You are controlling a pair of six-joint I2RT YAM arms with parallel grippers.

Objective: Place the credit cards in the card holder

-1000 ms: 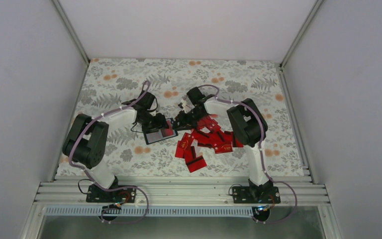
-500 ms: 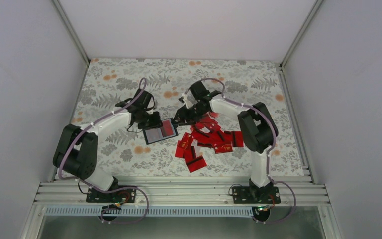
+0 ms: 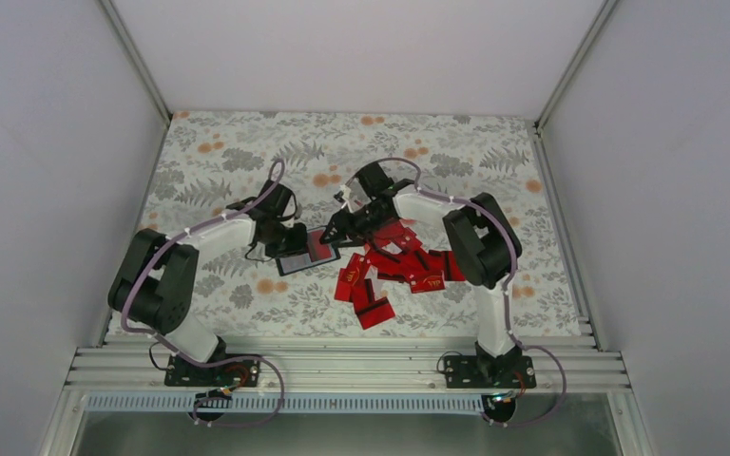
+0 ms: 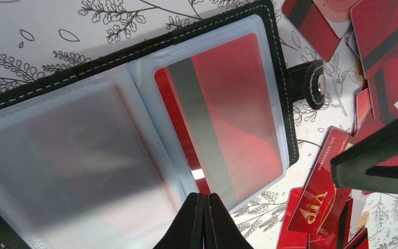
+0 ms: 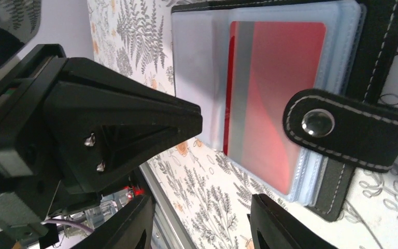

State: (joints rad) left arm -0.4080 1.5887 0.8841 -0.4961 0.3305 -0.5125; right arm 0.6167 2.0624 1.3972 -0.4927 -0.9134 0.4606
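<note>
The card holder [image 3: 306,252] lies open on the floral cloth, its clear pockets [image 4: 72,155] facing up. One red credit card with a grey stripe [image 4: 233,114] sits inside the right pocket. My left gripper [image 4: 203,196] is shut with nothing between its fingers, its tips over the holder's middle. My right gripper [image 5: 199,220] hangs open and empty beside the holder's snap tab [image 5: 342,129]. Opposite it is the left gripper [image 5: 197,118]. Several loose red credit cards [image 3: 399,266] lie in a heap right of the holder, one of them marked VIP [image 4: 318,202].
White walls [image 3: 57,142] close in the cloth on the left, right and back. An aluminium rail [image 3: 342,366] runs along the near edge by the arm bases. The card heap spreads under the right arm's forearm [image 3: 418,204].
My left gripper has gone from open to shut and shifted slightly to the front over the holder. The right gripper has opened wider and edged left. The card holder has barely moved.
</note>
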